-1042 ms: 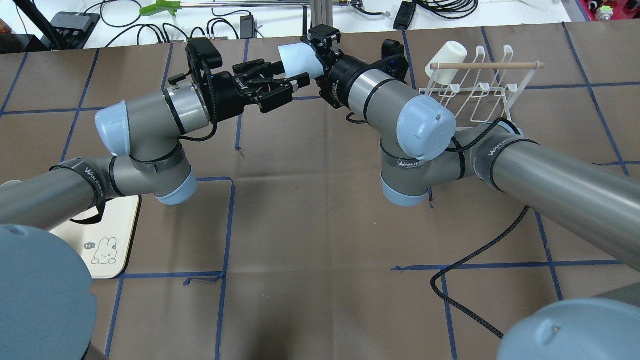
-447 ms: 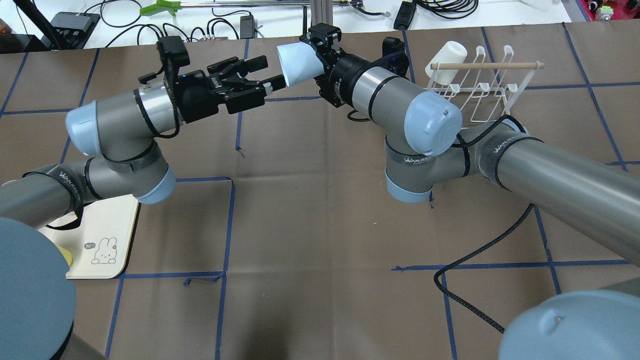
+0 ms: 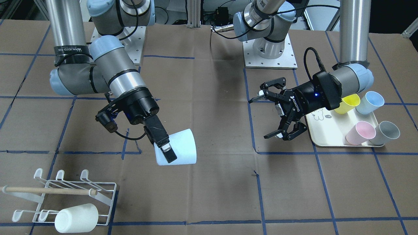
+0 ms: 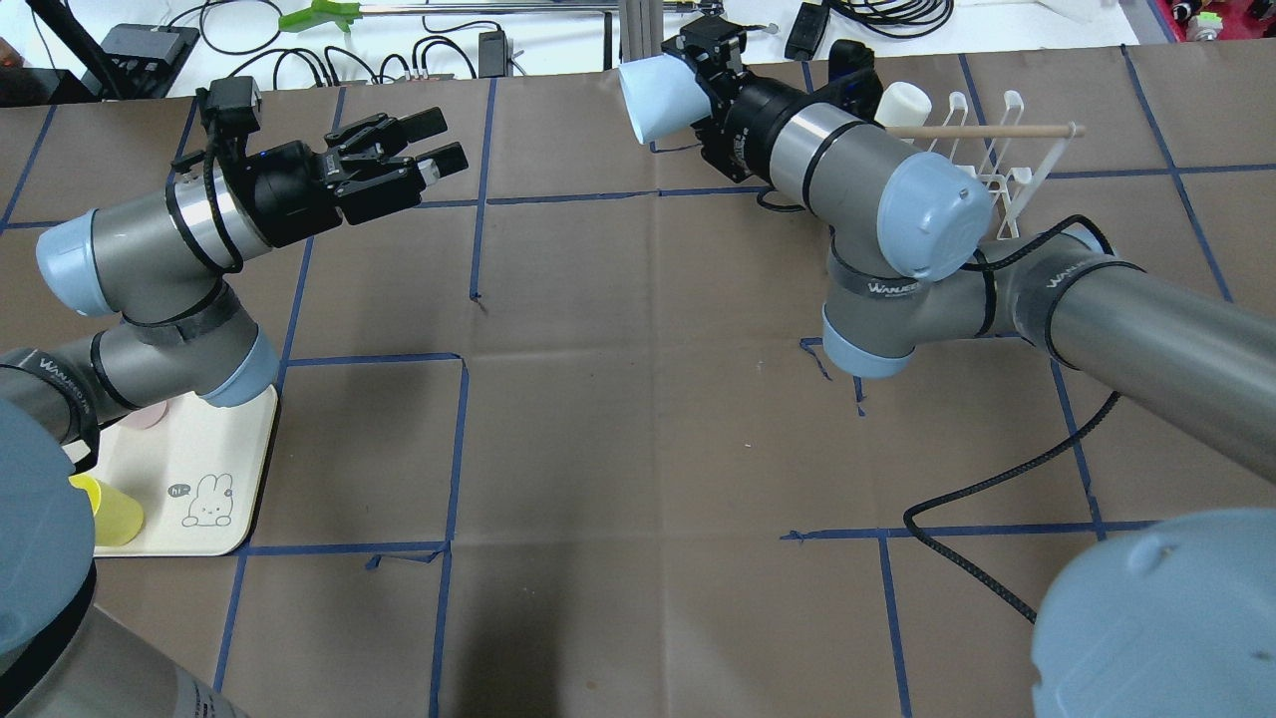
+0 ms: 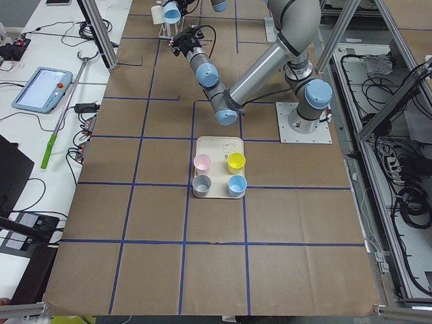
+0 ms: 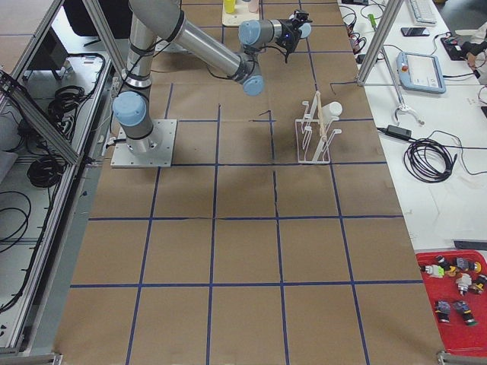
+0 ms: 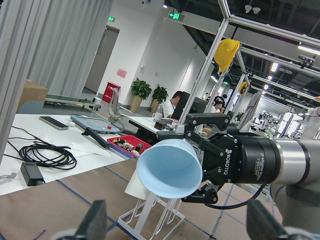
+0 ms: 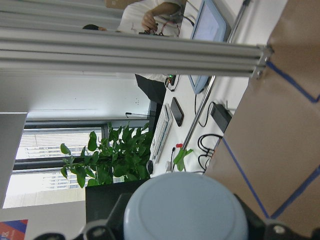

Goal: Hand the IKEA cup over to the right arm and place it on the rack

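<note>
as the pale blue ikea cup [image 3: 183, 145] is clamped in the right pincer [image 3: 169, 149], aloft over the counter [image 3: 212, 195] and well apart from the left pincer [image 3: 264, 117], whose fingers stand spread and empty, the transfer reads as done. remaining: carry the cup to the rack [image 3: 49, 190], beside the white cup [image 3: 76, 218], and release.

Hung the right gripper [image 3: 169, 150] with its pale blue cup [image 3: 184, 143] above bare table [image 3: 212, 182], well apart from the spread left gripper [image 3: 259, 118] at three o'clock in the front-facing view. Had the rack [image 3: 104, 183] at eight o'clock beyond open table, dowel [image 3: 49, 191] across the top, white cup [image 3: 76, 218] filling one end.
</note>
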Tool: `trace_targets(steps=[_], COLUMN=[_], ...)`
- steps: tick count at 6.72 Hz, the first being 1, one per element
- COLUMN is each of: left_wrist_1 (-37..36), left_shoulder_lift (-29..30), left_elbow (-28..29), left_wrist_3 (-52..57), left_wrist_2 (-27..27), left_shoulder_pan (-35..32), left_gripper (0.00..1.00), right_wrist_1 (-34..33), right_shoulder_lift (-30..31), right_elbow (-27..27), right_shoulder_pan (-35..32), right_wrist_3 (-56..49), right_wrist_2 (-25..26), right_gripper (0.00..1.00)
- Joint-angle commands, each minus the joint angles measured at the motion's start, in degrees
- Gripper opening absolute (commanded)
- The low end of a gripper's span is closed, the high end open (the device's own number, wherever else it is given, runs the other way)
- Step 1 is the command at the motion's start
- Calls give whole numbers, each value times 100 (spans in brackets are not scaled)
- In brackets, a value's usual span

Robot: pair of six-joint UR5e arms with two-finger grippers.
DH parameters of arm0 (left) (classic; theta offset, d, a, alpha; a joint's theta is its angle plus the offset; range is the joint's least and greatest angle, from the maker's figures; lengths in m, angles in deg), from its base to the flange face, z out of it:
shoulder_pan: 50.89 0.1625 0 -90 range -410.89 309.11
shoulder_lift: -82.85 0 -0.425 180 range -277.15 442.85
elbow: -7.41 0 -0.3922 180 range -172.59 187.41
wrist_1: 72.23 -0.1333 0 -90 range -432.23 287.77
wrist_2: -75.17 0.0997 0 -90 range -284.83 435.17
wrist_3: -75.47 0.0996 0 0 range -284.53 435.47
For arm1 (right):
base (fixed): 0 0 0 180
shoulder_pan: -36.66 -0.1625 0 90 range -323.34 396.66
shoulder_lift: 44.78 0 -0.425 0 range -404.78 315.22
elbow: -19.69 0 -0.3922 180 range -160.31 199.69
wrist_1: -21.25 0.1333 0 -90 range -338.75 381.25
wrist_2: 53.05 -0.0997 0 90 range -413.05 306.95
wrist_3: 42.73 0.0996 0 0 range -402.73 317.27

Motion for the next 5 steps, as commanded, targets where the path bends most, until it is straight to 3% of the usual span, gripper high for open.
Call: trace_targets(steps=[1,3,5], left_wrist_1=[237,1201,2631], left_shoulder_lift=[42,16,-158], left_elbow=[55,160,458], left_wrist_3=[-360,-344,-326], left_wrist_2=[1113,2406,4073], left_shoulder_pan=[15,-125,-825], left_gripper=[97,97,97], right_wrist_1=[-54,-1,321], right_shoulder_lift=[15,15,15], right_elbow=[-24,-50,-7], right_shoulder_pan=[737,1483,1960], right_wrist_3=[-2731,-5308,-7518], right_wrist_2=[-53,-316,-124], right_gripper=[26,22,22])
